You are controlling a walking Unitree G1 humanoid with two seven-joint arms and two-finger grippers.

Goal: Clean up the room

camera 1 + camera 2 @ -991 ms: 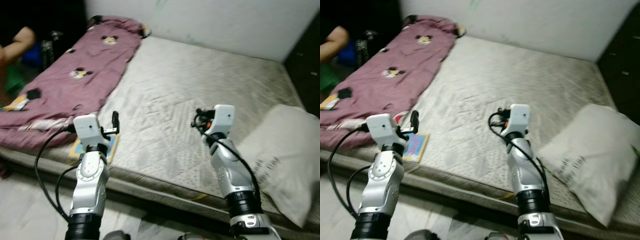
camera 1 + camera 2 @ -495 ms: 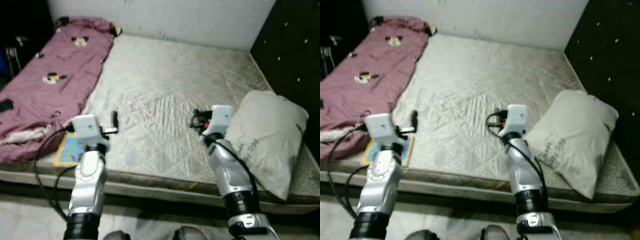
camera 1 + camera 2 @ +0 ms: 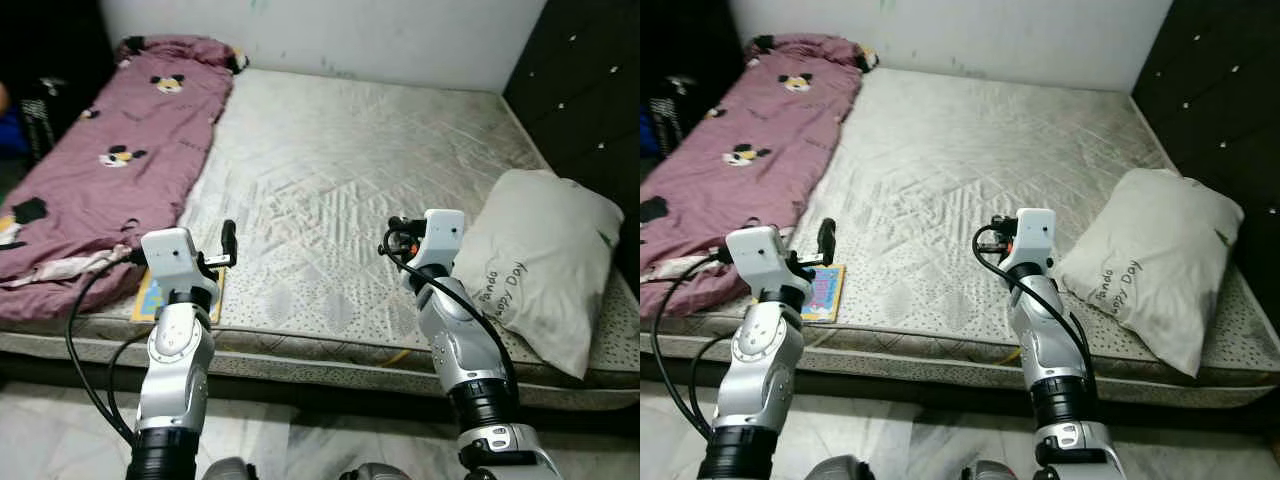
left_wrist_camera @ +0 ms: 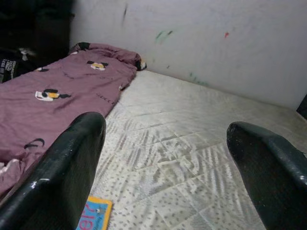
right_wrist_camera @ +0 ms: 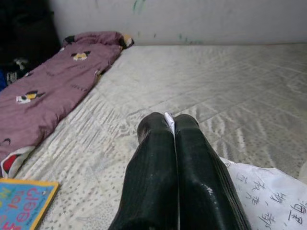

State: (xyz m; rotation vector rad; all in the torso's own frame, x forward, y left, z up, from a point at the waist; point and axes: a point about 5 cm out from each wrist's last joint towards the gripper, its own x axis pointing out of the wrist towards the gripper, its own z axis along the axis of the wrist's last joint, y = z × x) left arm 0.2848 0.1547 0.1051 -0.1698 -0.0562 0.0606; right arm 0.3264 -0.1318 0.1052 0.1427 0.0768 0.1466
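A bare grey mattress (image 3: 340, 160) lies before me. A purple blanket (image 3: 110, 150) with cartoon mouse prints covers its left side. A white pillow (image 3: 530, 265) with writing rests at the right edge. A blue and yellow book (image 3: 825, 290) lies at the front left edge, beside the blanket. My left gripper (image 4: 165, 129) is raised over the front edge above the book, open with nothing between its fingers. My right gripper (image 5: 168, 120) is raised over the front edge just left of the pillow, with its fingers pressed shut.
A white wall (image 3: 320, 30) runs behind the bed. Dark panelled furniture (image 3: 580, 80) stands close along the right side. Dark clutter (image 3: 40, 100) sits beyond the blanket at far left. Pale tiled floor (image 3: 330, 440) runs below the mattress front.
The camera has swung right and back a little, so the whole view shifted. A person's arm at the far left has left the picture. Both arms keep their raised pose.
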